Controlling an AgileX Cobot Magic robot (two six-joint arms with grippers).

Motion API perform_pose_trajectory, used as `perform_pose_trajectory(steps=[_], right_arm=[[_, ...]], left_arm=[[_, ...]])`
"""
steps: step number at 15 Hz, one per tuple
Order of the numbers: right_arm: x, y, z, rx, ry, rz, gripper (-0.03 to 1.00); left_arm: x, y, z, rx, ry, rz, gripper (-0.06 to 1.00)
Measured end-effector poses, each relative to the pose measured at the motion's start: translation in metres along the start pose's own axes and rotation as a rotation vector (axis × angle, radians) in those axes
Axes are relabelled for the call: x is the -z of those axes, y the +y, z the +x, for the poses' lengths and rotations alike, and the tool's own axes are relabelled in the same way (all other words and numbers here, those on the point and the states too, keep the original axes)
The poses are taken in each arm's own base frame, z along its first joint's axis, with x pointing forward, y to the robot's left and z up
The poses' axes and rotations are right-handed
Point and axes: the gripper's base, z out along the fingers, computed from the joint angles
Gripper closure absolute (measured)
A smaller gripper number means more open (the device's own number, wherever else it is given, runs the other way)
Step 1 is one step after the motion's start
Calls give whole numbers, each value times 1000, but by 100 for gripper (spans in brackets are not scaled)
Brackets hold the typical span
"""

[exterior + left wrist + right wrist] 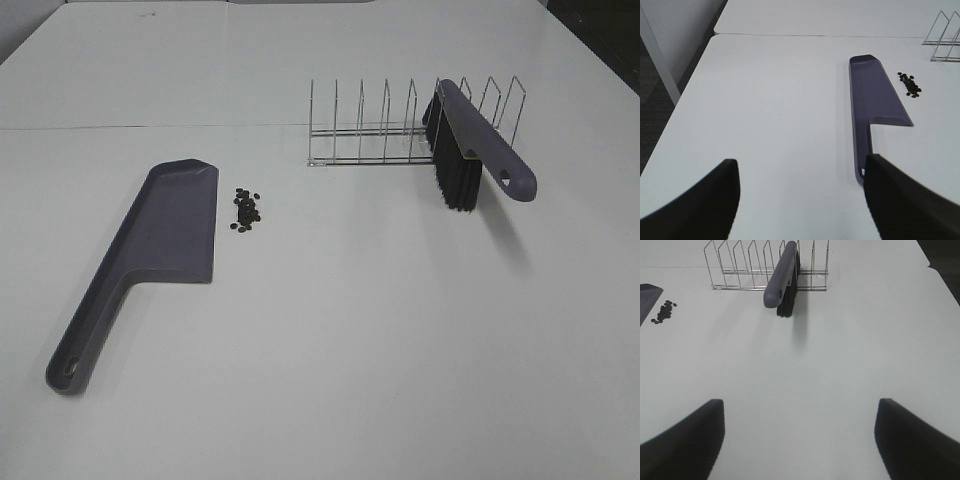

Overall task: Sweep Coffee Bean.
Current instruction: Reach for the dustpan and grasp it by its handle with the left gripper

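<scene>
Since both wrist views show only bare tabletop between the dark fingers, left gripper [800, 200] and right gripper [800, 435] are spread wide, holding nothing. Neither shows in the high view.

Nearest item: purple-grey dustpan [165, 240], left of centre in the high view, flat on the white table [380, 360], handle running to lower left with a hang hole at the tip. Looks like rigid, light plastic, so it will likely slide on the smooth top if nudged. Best hold, by judgement: mid-handle, clear of the hole. In the left wrist view the handle end sits just ahead of the left gripper, partly hidden behind one finger [905, 200], not between the jaws.

Then coffee beans [246, 209]: small loose dark pile just right of the pan's right edge, near it but apart, centre-left of the high view. Tiny, hard and light, they will probably roll and scatter. Not something to pinch; move them with bristles. Well ahead of both grippers, off to one side of the right one.

Farthest: brush [470, 150], upper right of the high view, propped in a wire rack [370, 130], black bristles down, handle sticking out toward the near side. Stiff handle, soft bristles; grip the handle near its free end. Straight ahead of the right gripper, well apart.
</scene>
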Motion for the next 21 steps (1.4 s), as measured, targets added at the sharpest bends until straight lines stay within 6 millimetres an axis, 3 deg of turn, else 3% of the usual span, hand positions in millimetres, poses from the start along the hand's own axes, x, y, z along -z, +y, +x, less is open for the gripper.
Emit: perform_pose_trajectory(steps=[21], right_arm=[[0, 0, 0, 0, 0, 0, 24]], left_arm=[[0, 0, 0, 0, 0, 0, 28]])
